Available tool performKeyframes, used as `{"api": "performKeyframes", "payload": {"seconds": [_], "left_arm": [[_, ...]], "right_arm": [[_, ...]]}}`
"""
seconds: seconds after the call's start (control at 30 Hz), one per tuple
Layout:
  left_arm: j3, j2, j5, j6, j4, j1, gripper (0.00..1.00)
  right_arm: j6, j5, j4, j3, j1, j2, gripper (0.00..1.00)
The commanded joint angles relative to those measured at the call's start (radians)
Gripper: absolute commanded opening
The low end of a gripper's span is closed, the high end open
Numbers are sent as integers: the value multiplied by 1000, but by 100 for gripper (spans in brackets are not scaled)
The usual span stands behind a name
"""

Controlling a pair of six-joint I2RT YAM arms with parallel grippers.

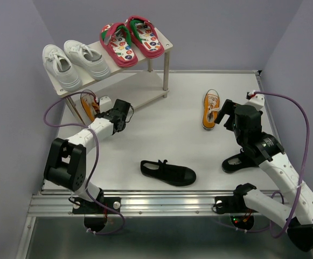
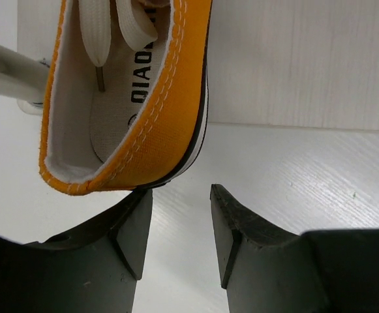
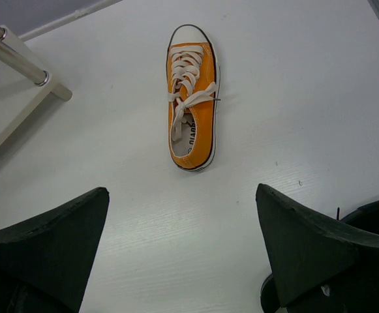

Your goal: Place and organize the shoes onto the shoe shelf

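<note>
Top external: white table (image 1: 167, 137), lilac walls (image 1: 221, 32), shoe shelf (image 1: 145, 90) back-left.

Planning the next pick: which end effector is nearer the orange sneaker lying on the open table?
Right. The right end effector sits open just beside the orange sneaker; the left end effector is far across the table, by the shoe shelf.

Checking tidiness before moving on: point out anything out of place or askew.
Pairs are split. One orange sneaker sits at the shoe shelf's lower left, before the left fingers; the other orange sneaker lies out on the table. The black strap shoes are apart: one mid-table, one under the right arm.
</note>
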State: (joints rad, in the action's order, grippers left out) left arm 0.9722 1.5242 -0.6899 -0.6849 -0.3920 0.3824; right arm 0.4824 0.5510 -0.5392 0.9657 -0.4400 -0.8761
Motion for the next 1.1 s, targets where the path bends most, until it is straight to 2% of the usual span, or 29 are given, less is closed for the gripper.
{"api": "performKeyframes", "payload": {"seconds": [0.0, 0.2, 0.27, 0.3, 0.37, 0.5, 0.67, 0.73, 0.93, 1.07], "left_arm": [[57, 16, -48, 51, 53, -13, 51], [22, -33, 38, 36, 44, -2, 53], [-16, -84, 71, 21, 33, 10, 59], [-39, -117, 81, 15, 27, 27, 65], [-59, -148, 98, -4, 6, 45, 69], [-76, -208, 135, -53, -47, 134, 71], [-38, -214, 127, -166, -168, 357, 71], [-21, -207, 125, -217, -203, 439, 71], [39, -184, 122, -254, -235, 547, 71], [91, -179, 109, -231, -232, 573, 71]], "right_arm": [[-4, 9, 15, 8, 1, 17, 100], [-1, 12, 12, -2, 1, -9, 100], [8, 13, 8, -10, 1, -35, 100], [13, 9, 8, -15, 1, -47, 100], [21, -25, 8, -13, 1, -107, 100], [53, -103, 10, 7, 1, -243, 100], [44, -111, 44, 53, 21, -377, 100], [35, -121, 61, 64, 69, -425, 98], [10, -221, 130, 79, 185, -518, 83], [-1, -241, 162, 105, 219, -606, 81]]}}
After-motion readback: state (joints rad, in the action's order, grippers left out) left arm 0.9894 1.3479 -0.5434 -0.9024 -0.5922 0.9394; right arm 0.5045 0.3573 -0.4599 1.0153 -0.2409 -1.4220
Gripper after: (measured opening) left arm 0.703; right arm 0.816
